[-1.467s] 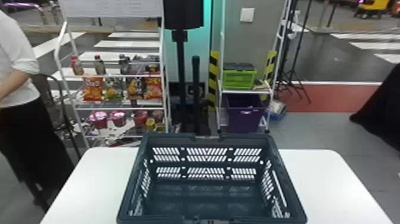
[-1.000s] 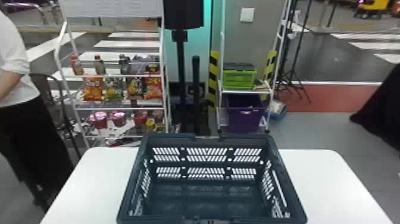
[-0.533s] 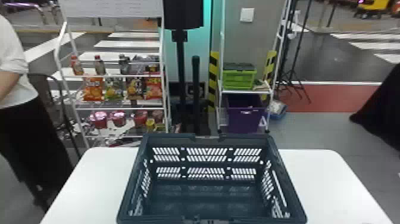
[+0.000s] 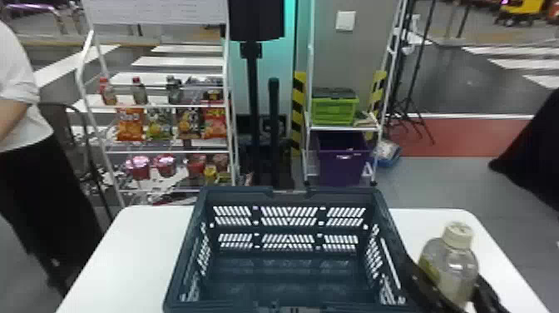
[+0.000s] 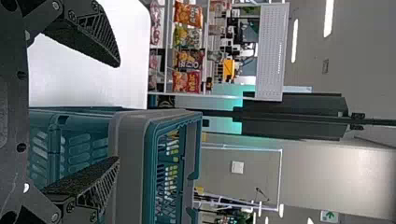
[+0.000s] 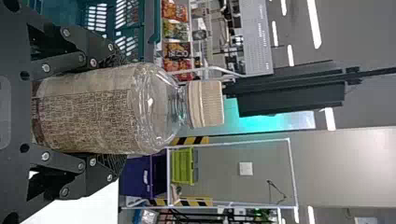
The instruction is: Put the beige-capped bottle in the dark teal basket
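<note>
In the left wrist view I'm seeing my left claw wearing black, its wedge-shaped fingers showing grainy pads and latticed sides. Silvery screws are dotting its joints, and dark round holes are piercing its flat grey plate. My right claw is looking black too, its stubby links carrying matching screws.

White table, snack bags and bottled drinks on a wire rack, green crate above a purple bin

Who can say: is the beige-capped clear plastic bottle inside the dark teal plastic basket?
No, the right gripper holds the bottle to the right of the basket.
</note>
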`<state>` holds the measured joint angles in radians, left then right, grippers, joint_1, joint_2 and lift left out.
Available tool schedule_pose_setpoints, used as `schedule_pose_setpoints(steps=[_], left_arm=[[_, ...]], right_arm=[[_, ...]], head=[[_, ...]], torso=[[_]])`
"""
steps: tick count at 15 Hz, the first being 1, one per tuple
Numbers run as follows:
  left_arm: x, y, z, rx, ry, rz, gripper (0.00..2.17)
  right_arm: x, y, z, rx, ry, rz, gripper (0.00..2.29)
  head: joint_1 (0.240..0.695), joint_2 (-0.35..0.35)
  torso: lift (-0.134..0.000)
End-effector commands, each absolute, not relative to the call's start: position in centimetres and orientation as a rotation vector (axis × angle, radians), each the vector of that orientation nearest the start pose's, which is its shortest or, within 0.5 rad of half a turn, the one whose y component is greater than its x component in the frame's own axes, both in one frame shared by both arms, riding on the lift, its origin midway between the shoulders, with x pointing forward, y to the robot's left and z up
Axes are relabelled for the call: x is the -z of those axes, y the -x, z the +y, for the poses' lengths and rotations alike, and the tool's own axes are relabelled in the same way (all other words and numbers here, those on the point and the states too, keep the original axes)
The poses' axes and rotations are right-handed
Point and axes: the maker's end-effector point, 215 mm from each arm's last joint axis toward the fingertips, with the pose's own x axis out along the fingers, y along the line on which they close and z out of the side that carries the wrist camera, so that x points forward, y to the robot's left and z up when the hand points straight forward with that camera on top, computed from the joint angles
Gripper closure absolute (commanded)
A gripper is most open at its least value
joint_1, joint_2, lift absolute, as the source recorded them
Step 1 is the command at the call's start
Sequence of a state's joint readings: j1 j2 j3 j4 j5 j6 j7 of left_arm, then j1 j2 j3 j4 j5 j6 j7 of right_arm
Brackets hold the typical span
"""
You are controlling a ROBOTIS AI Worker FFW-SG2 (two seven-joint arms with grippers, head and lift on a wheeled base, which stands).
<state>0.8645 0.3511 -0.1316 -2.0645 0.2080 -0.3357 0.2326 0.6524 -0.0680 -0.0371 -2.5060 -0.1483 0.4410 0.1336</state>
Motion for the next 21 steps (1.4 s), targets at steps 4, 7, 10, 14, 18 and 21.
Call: schedule_pose_setpoints(steps=[4,7,10,14,18,21], left_arm=[[37.4,-31.3,23.6,0.035,0.055,0.069,0.18],[37.5,-31.1,23.7,0.031,0.058,0.069,0.18],[37.5,-31.0,23.8,0.029,0.063,0.061,0.18],[37.6,-30.9,23.9,0.027,0.063,0.059,0.18],[37.6,-30.9,24.0,0.024,0.063,0.060,0.18],[37.7,-30.9,24.1,0.022,0.063,0.061,0.18]], right_arm=[[30.2,-43.7,-16.0,-0.251,-0.040,0.394,2.24],[30.9,-45.4,-13.3,-0.283,0.003,0.478,2.24],[32.6,-46.9,-11.0,-0.302,0.046,0.573,2.24],[35.7,-49.2,-8.1,-0.340,0.079,0.688,2.24],[38.8,-50.6,-6.3,-0.363,0.087,0.787,2.24],[41.3,-50.6,-6.9,-0.351,0.111,0.882,2.24]], head=[[0.499,0.000],[0.499,0.000],[0.499,0.000],[0.499,0.000],[0.499,0.000],[0.499,0.000]], torso=[[0.000],[0.000],[0.000],[0.000],[0.000],[0.000]])
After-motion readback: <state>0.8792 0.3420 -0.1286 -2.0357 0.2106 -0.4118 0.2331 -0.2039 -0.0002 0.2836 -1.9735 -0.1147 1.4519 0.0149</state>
